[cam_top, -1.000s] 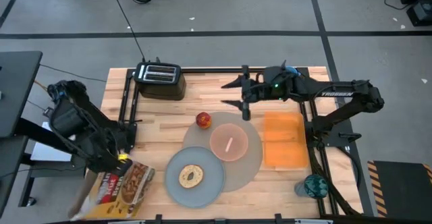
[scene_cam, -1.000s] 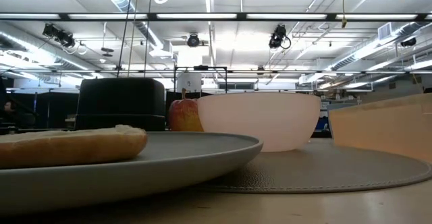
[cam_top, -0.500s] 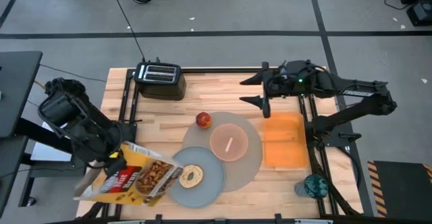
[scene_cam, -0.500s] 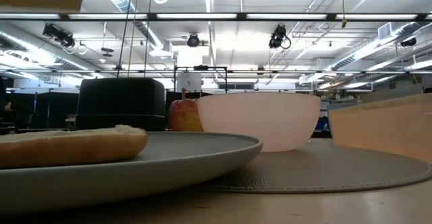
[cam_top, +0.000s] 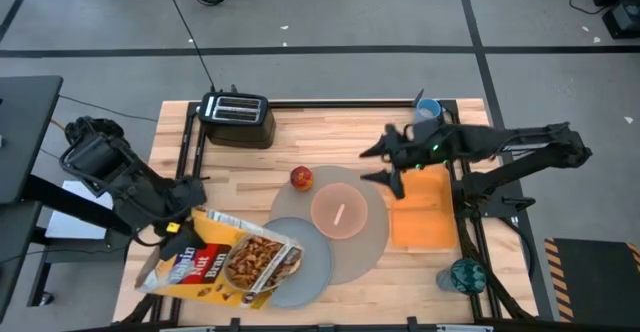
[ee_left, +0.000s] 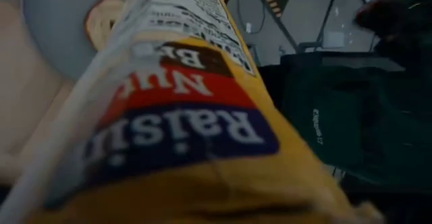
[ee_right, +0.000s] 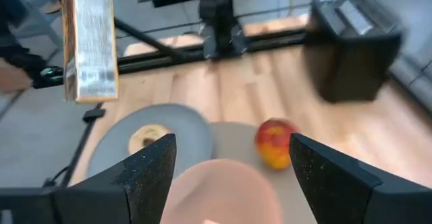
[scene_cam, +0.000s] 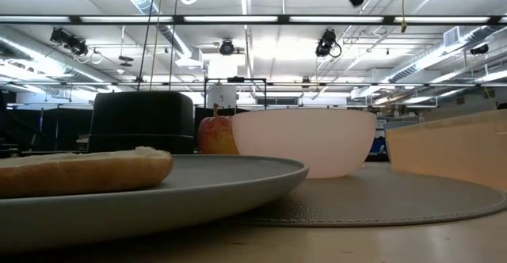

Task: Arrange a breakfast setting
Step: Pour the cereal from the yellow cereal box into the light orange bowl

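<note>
The left gripper (cam_top: 180, 222) holds the yellow cereal box (cam_top: 225, 265) in closed fingers, at the near left part of the tabletop (cam_top: 330, 137). In the high view the box hangs above the tabletop with its printed front facing up, and it covers the left part of the grey plate (cam_top: 308, 272). The left wrist view is almost filled by the box, with the bagel (ee_left: 104, 21) on the plate beyond it.

The right gripper (cam_top: 385, 164) hovers with its fingers (ee_right: 337, 177) spread wide and nothing between them, above the far right edge of the round tan placemat (cam_top: 375, 234). Just below it on the mat sits the small pink bowl (cam_top: 340, 212), with a spoon (cam_top: 338, 214) lying inside. The red apple (cam_top: 301, 178) rests on the mat's far left edge. An orange container (cam_top: 418, 208) lies to the right of the round mat, touching it. A light-blue cup (cam_top: 428, 109) stands at the far right edge of the tabletop. A black toaster (cam_top: 238, 118) sits at the far left. A dark teal object (cam_top: 464, 274) sits at the near right corner.
</note>
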Robot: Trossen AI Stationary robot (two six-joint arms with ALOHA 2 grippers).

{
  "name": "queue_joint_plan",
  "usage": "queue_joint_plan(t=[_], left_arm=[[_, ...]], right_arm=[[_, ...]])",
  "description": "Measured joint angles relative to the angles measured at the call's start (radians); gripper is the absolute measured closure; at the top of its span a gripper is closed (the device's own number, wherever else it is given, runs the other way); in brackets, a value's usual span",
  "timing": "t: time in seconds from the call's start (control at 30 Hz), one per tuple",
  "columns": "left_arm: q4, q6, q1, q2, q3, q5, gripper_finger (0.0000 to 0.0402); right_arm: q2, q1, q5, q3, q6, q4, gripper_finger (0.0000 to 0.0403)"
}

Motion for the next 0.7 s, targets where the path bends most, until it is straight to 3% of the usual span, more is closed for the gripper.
queue_joint_plan(t=[0.3,0.57,0.7], left_arm=[[0.09,0.142,0.08,0.002,0.0,0.0,0.0399],[0.205,0.253,0.135,0.007,0.0,0.0,0.0399],[0.214,0.277,0.15,0.006,0.0,0.0,0.0399]], right_arm=[[0.112,0.09,-0.094,-0.24,0.062,0.464,0.0082],[0.248,0.117,-0.104,-0.263,0.027,0.587,0.0068],[0.315,0.117,-0.186,-0.263,0.082,0.674,0.0068]])
